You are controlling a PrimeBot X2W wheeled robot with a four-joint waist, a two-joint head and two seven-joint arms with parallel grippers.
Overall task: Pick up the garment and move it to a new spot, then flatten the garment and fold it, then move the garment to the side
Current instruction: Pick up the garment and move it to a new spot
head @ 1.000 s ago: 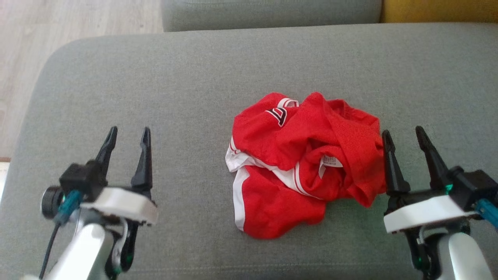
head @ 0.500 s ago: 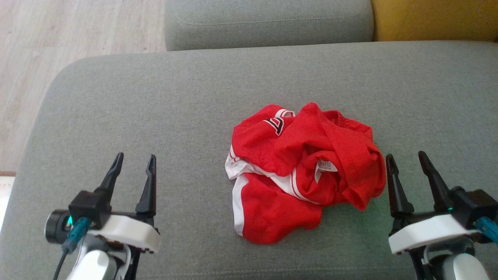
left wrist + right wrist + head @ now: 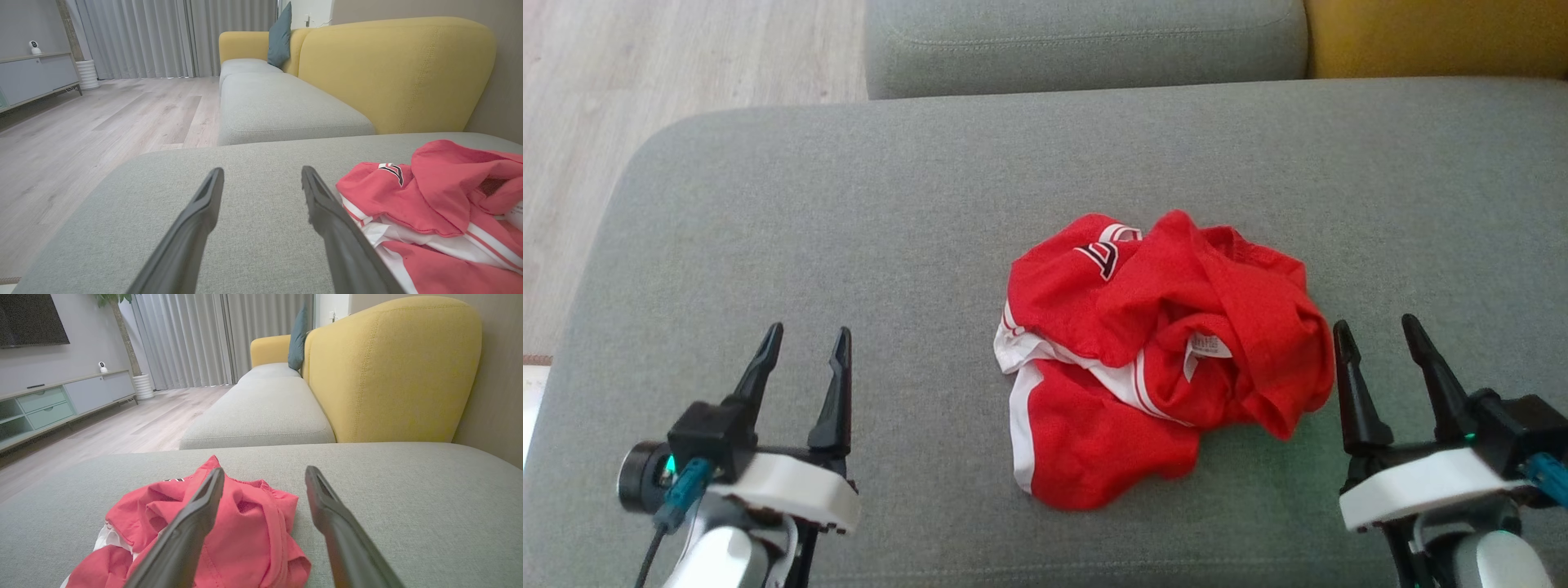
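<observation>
A crumpled red garment point(image 3: 1160, 359) with white trim and a black mark lies bunched on the grey sofa cushion point(image 3: 890, 220), a little right of centre. My left gripper point(image 3: 805, 335) hovers open at the lower left, well clear of the cloth. At the lower right my right gripper point(image 3: 1376, 331) is open too, its inner finger just beside the garment's right edge. In the left wrist view the garment point(image 3: 429, 204) sits right of my open left gripper point(image 3: 261, 177). The right wrist view has the garment point(image 3: 229, 522) low and left, partly behind one finger of my open right gripper point(image 3: 264, 475).
A second grey seat cushion point(image 3: 1086, 41) adjoins the far edge, with a yellow backrest point(image 3: 1437, 37) at the far right. Wooden floor point(image 3: 645, 82) lies beyond the cushion's rounded left edge. A low cabinet point(image 3: 61, 400) and curtains point(image 3: 163, 36) stand across the room.
The head camera has tilted, so the whole picture slid downward, mostly in the first half second. Both grippers stay open and the garment lies as before.
</observation>
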